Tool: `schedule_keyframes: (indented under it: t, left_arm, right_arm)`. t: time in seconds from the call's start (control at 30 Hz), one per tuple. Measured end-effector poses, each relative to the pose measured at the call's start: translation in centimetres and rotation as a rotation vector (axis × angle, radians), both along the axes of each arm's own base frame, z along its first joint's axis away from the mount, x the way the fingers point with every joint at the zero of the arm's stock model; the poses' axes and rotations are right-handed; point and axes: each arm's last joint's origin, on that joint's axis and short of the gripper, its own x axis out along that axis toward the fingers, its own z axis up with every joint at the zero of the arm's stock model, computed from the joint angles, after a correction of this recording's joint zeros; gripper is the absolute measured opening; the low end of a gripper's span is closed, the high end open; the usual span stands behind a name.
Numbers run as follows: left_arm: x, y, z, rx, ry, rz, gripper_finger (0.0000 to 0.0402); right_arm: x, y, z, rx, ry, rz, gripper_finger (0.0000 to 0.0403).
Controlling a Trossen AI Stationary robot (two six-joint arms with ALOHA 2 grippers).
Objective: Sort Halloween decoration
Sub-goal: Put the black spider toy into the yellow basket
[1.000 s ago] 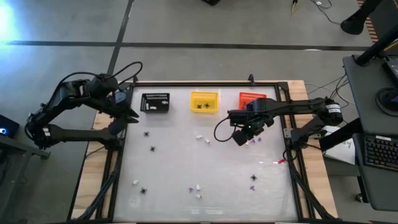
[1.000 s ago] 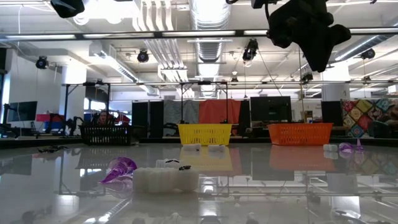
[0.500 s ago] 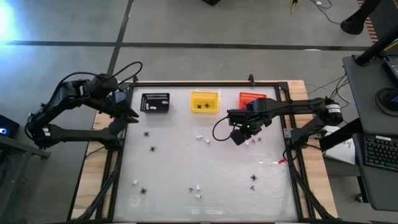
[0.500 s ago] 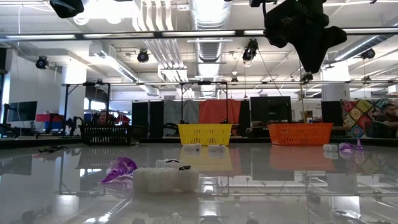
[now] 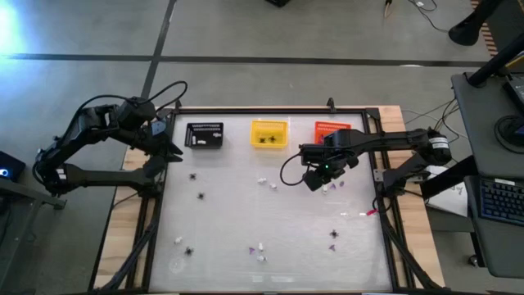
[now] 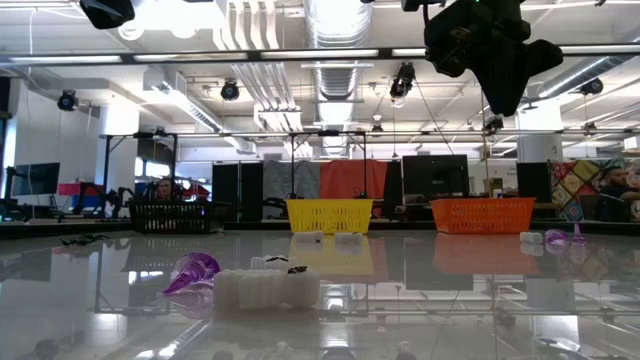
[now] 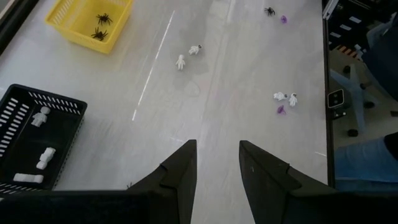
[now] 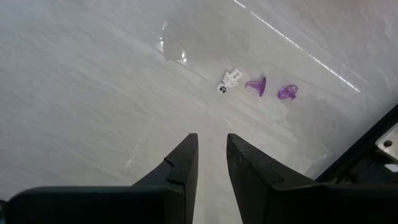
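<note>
- High view, left side: my left gripper [image 5: 169, 146] waits at the table's left edge, just beside the black basket [image 5: 205, 135]. Fingers part-open, a clear gap between them, nothing held.
- Black basket already holds white bits [image 7: 41, 116]; yellow basket [image 5: 269, 133] holds black spiders [image 7: 99, 18]; orange basket [image 5: 331, 129] sits to its right.
- Loose pieces lie scattered over the table [image 5: 270, 221]: spiders [image 5: 193, 175] at left, a white pair [image 5: 263, 181] mid-table, more white and purple ones near the front edge.
- Right gripper [image 5: 315, 182] hovers above the table, below the orange basket, pointing down. Fingers stand a narrow gap apart, empty.
- Right wrist view: a white skeleton bit [image 8: 228, 81] and two purple bits [image 8: 256, 84] lie just ahead of my fingertips [image 8: 186, 149], close together, apparently not touching.
- Handling, my judgement: the trinkets look like light, stiff moulded plastic, slippery on this glossy top and apt to skid or flick away. Best to pinch across the narrow body, straight down, one piece only.
- Pose: right arm reaches in from the right edge, wrist bent down.
</note>
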Motion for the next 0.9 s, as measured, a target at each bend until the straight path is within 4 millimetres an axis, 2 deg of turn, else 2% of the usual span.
schedule_keyframes:
  t: [0.6,0.67,0.8,0.9]
  left_arm:
    - [-0.05,-0.02,0.02,0.001,-0.002,0.000,0.0103]
    - [-0.05,-0.02,0.02,0.001,-0.002,0.000,0.0103]
    - [-0.05,-0.02,0.02,0.001,-0.002,0.000,0.0103]
    - [-0.05,-0.02,0.02,0.004,-0.002,-0.003,0.0103]
  right_arm:
    - [-0.12,0.06,0.02,0.022,0.018,-0.058,0.0087]
    - [-0.13,0.05,0.02,0.018,0.019,-0.056,0.0106]
    - [-0.29,0.02,0.01,0.005,0.032,-0.033,0.0170]
    - [-0.41,-0.15,0.00,-0.057,0.038,0.053,0.0215]
